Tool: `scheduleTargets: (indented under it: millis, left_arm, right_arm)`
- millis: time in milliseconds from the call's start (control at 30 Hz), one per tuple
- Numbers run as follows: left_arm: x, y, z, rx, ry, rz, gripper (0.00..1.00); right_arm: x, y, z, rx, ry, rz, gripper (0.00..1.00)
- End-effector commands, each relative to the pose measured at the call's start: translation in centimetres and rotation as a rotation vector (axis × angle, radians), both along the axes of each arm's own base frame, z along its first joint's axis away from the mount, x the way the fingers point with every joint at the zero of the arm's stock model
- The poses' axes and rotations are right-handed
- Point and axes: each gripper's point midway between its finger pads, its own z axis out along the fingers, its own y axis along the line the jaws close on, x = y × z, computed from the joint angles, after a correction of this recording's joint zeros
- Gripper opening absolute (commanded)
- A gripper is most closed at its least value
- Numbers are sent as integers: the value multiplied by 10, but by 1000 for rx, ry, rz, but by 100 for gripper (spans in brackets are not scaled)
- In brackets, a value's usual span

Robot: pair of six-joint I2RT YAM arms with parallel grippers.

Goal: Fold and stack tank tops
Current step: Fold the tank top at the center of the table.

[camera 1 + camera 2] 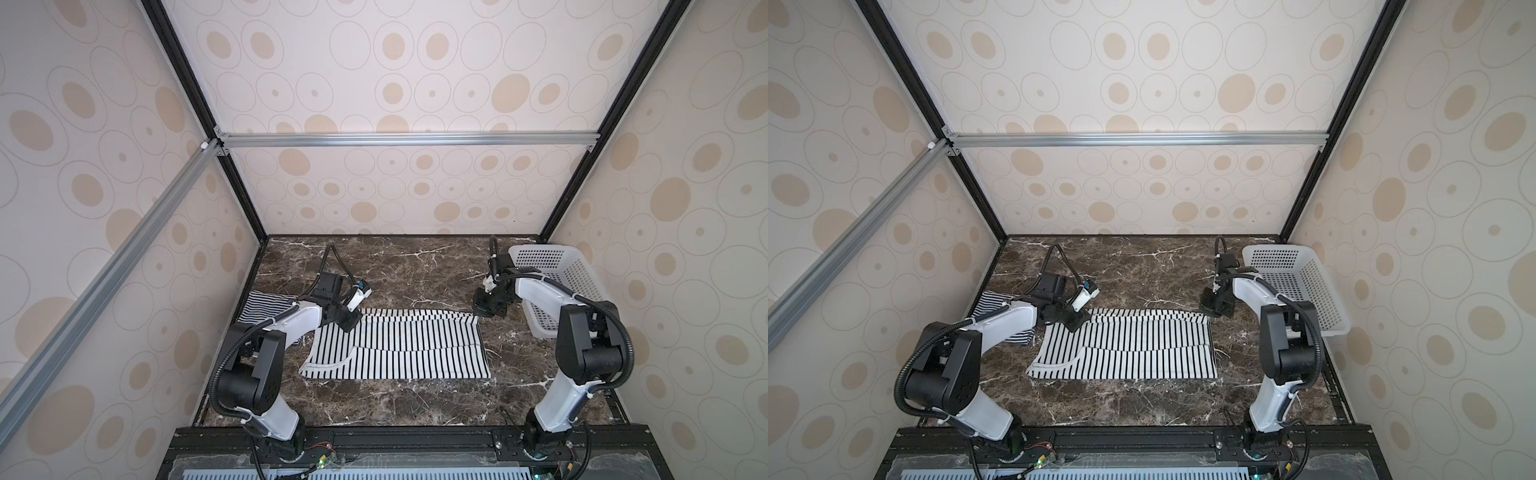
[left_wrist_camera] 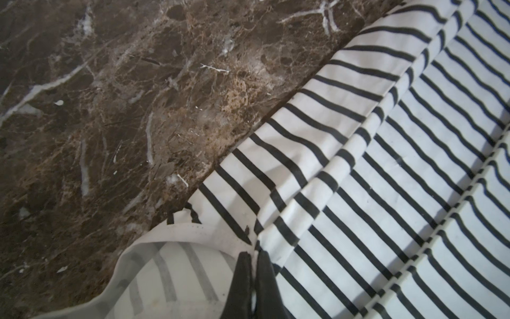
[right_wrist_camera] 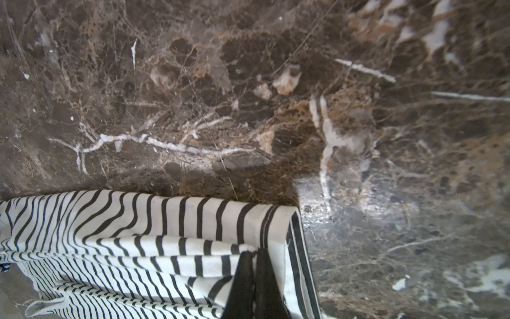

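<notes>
the wide-striped tank top [image 1: 399, 349] lies mid-bench on the dark marbled bench [image 1: 415, 270], spread mostly flat, with its far edge doubled over toward the near side in a loose fold. the left fingers [image 2: 244, 279] are pressed together on that far edge, pinching the cloth where the white trim meets the stripes; in both top views they sit at the top's far left corner [image 1: 1077, 324]. the right fingers [image 3: 242, 281] are likewise closed, pinching the folded cloth just beside the hem, at the far right corner [image 1: 482, 309]. the fine-striped tank top [image 1: 262, 307] lies on the bench at the left side, partly hidden under the left arm, just beside the wide-striped one. a white perforated basket [image 1: 582, 282] stands at the far right of the bench, behind the right arm.
</notes>
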Motion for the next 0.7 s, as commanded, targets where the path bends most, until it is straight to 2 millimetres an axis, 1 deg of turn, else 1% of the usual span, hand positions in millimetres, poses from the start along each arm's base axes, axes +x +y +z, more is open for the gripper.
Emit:
scheduleTargets:
  millis: [0,133,367,667]
  left_arm:
    - [-5,1,7,6,-35,-15,4]
    - [-15,3,5,10,-25,-25,4]
    - [-33,5,-3,12,3,-39,4]
    - [-45,4,-13,10,31,-43,9]
  right_arm:
    - [-8,-5,7,-6,-13,-14,0]
    - [-18,-7,6,-11,-7,-17,0]
    - [-33,-9,-3,-15,17,-20,0]
    - [-44,-13,-8,-25,20,-30,0]
